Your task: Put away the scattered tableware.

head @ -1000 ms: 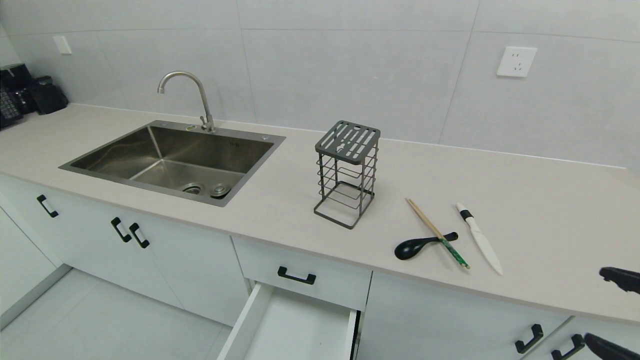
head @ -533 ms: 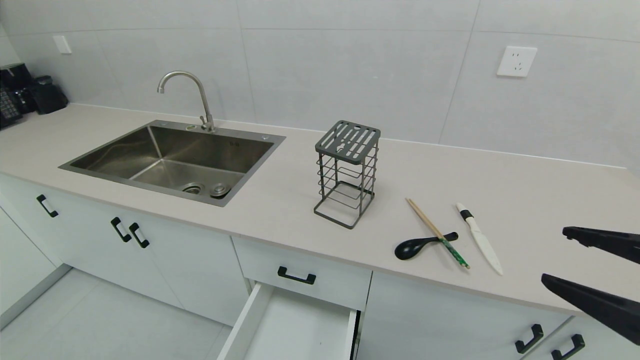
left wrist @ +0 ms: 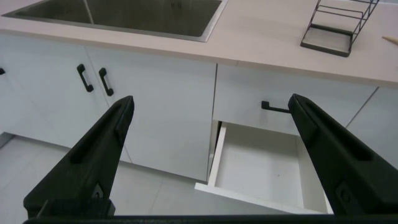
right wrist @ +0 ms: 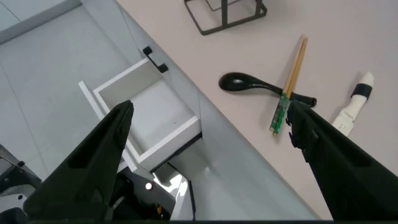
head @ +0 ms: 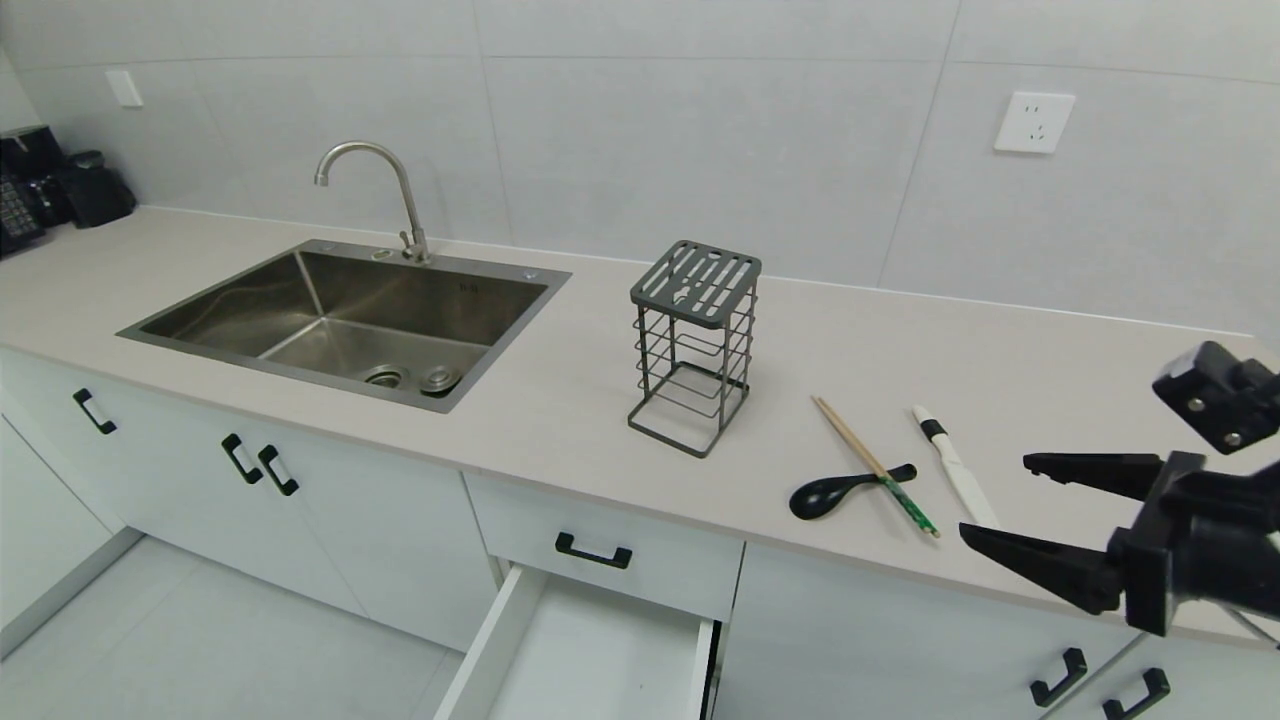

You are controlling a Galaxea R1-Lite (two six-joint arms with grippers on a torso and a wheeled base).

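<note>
Below the front edge of the desk, a white drawer stands pulled out. The left tool hangs before the cabinets with its fingers spread wide. At the right end of the desk, the right tool hovers, spread as well, just beside the white knife. Left of the knife, wooden chopsticks lie across the handle of the black spoon. Farther back stands an upright wire cutlery rack, then the steel sink and its faucet.
</note>
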